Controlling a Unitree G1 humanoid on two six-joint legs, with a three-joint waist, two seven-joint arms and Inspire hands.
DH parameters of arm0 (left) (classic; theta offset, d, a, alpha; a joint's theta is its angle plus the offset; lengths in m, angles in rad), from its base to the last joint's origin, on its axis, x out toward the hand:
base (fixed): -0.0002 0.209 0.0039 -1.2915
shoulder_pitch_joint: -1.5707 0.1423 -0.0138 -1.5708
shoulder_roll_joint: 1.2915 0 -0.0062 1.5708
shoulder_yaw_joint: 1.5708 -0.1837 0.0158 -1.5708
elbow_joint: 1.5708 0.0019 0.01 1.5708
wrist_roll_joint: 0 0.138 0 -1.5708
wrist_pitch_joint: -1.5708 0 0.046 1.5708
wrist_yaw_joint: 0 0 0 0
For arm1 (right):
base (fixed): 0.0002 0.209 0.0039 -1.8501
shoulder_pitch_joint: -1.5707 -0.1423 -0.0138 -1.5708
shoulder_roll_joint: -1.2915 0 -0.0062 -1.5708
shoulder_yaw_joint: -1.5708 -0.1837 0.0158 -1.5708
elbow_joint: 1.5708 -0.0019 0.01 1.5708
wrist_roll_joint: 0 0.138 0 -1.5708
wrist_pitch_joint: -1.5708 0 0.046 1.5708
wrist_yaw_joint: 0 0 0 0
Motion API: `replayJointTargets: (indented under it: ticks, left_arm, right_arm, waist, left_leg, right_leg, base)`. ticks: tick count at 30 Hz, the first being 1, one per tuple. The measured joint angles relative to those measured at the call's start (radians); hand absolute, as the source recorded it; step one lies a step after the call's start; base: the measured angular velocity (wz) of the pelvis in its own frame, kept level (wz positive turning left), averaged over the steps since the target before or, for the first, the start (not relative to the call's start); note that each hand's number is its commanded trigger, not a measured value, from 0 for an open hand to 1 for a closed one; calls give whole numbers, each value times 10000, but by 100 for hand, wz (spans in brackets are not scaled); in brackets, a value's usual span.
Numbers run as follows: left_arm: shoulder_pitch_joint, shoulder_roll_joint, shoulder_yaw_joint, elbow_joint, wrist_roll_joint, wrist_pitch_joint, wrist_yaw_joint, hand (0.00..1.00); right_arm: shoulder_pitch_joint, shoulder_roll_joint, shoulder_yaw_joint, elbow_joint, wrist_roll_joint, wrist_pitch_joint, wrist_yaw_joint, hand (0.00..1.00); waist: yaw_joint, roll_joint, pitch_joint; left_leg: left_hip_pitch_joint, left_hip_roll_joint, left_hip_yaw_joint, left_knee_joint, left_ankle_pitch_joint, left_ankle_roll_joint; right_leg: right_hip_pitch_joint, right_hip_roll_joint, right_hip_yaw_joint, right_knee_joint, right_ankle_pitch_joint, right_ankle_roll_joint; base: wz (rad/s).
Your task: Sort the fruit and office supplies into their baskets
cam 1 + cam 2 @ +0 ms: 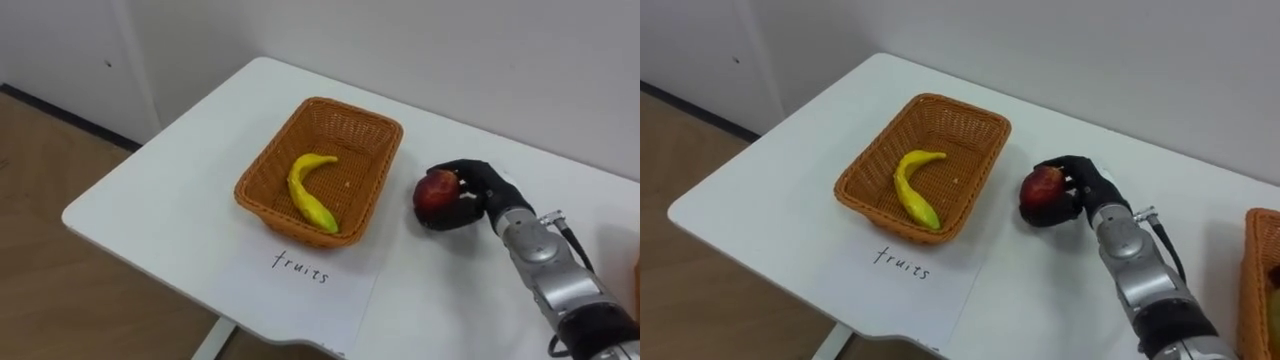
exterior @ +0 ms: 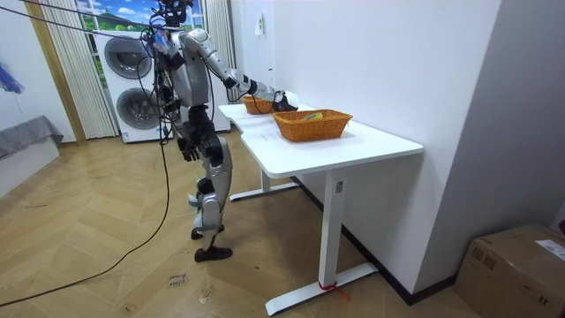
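Presently the step in hand is the transfer of the apple (image 1: 436, 192) to the fruit basket (image 1: 280, 212). The right robot hand (image 1: 485, 192) is closed around the apple, with dark fingers wrapped over its far side and underside. It holds the apple just beside the fruit basket's right wall, near that rim but apart from it. The apple is not yet over the opening. A banana (image 1: 310, 190) already lies inside the fruit basket, curved along its floor. A paper sheet (image 1: 300, 285) with handwriting lies flat on the counter (image 1: 170, 200), touching the fruit basket's near wall.

Judgement: the next move calls for raising the apple above rim height and carrying it leftward over the fruit basket. It should be released on the bare wicker beside the banana. The chief risk is clipping the rim and shifting the light basket.

Limits of observation: whether the apple rests on the counter or is lifted clear of it cannot be told. A second basket (image 1: 1252, 262) stands well to the right of the fruit basket, cut off by the frame edge, and its contents are unclear. The left robot hand (image 2: 188, 146) hangs by the hip, well away from the fruit basket, and its state cannot be told.
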Motion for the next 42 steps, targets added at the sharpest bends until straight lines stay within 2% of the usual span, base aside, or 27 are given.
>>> replayJointTargets:
  ticks: [1, 3, 7, 13, 19, 23, 26, 30, 36, 39, 42]
  left_arm:
    - [3, -21, 0, 3, -10, -50, 70, 0]
    - [-23, -24, 58, -1, -9, -144, 105, 0]
    - [-88, -13, 100, -77, 10, -147, 112, 0]
    - [-216, -2, 319, -382, 27, -169, 113, 0]
    - [-295, -5, 356, -404, 22, -178, 296, 0]
    - [-299, -33, 359, -372, 22, -183, 351, 0]
    - [-261, -31, 355, -358, -21, -186, 349, 0]
    - [-250, -31, 366, -372, -21, -240, 346, 0]
    - [-245, -25, 357, -379, -31, -302, 346, 0]
    - [-249, -23, 354, -384, -27, -302, 351, 0]
    - [-272, -3, 342, -464, -16, -300, 351, 0]
  right_arm:
    - [0, 0, -37, -134, 5, -23, 0, 100]
    - [0, -1, -165, -254, 75, -43, -1, 100]
    - [0, -56, -405, -1082, 176, -41, -44, 100]
    - [1, -57, -434, -1781, 154, -42, -250, 100]
    - [3, -56, -489, -2483, 9, -40, -454, 100]
    - [3, -53, -625, -2770, -410, -30, -531, 100]
    - [2, -54, -763, -3393, -491, -30, -529, 100]
    - [2, -53, -785, -4082, -287, -32, -526, 100]
    - [2, -46, -764, -4752, -44, -11, -506, 100]
    - [2, 6, -739, -5003, -60, -10, -408, 100]
    - [1, 46, -693, -5089, -76, -9, -412, 100]
  waist:
    - [-42, 38, 28]
    - [-99, 48, 35]
    - [-298, 50, 14]
    - [-417, 48, -9]
    - [-687, 249, -38]
    - [-674, 231, -35]
    - [-650, 144, -1]
    - [-585, -2, -7]
    - [-555, 101, 31]
    - [-517, 149, -33]
    - [-475, 153, -47]
  left_leg:
    - [29, -1, 10, -6, 0, 0]
    - [34, 10, 12, -18, 0, 0]
    - [1, 10, 60, -133, 0, 0]
    - [59, 13, 134, -141, 2, 3]
    - [164, 21, 187, -254, 2, 5]
    - [234, 34, 276, -326, 4, 6]
    - [347, 45, 394, -334, 14, 19]
    - [363, 48, 469, -329, 11, 23]
    - [337, 47, 470, -365, 1, 33]
    - [333, 46, 467, -363, 2, 34]
    - [316, 45, 431, -374, 3, 33]
  right_leg:
    - [25, -1, 11, -4, 0, 1]
    - [24, -5, 4, -6, 0, 1]
    - [-66, -8, 78, -10, 0, 1]
    - [-81, -5, 183, -8, 2, 4]
    - [-22, 11, 271, -6, 8, 11]
    - [-15, 19, 371, -1, 8, 11]
    - [39, 12, 463, -2, 8, 12]
    - [63, 2, 464, -7, 15, 24]
    - [57, 6, 472, -1, 21, 30]
    - [53, 7, 473, 0, 23, 27]
    - [37, 14, 472, 7, 23, 27]
  base:
    - [0]
    - [0]
    - [-3]
    - [-5]
    - [-2]
    - [-6]
    - [-7]
    - [0]
    - [0]
    - [0]
    - [0]
